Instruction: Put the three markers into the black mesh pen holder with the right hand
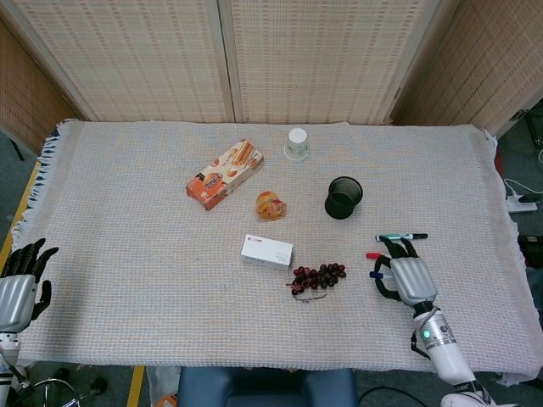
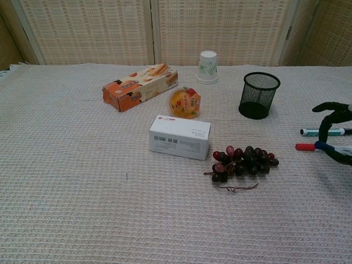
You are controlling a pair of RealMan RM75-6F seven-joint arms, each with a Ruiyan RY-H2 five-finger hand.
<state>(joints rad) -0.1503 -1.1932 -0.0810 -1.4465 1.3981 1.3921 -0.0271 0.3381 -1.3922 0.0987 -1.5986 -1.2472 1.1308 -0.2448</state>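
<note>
Right hand [image 1: 405, 273] near the table's front-right edge, raised and pinching the blue marker [image 2: 329, 147], red marker [image 2: 304, 147] and green marker [image 1: 401, 236] flat on the cloth beside it, black mesh pen holder [image 2: 258, 94] upright behind, open cloth between, left hand [image 1: 20, 284] spread at the far-left edge.

Grey-backed right hand [image 1: 405, 275] with black fingers, white forearm.
</note>
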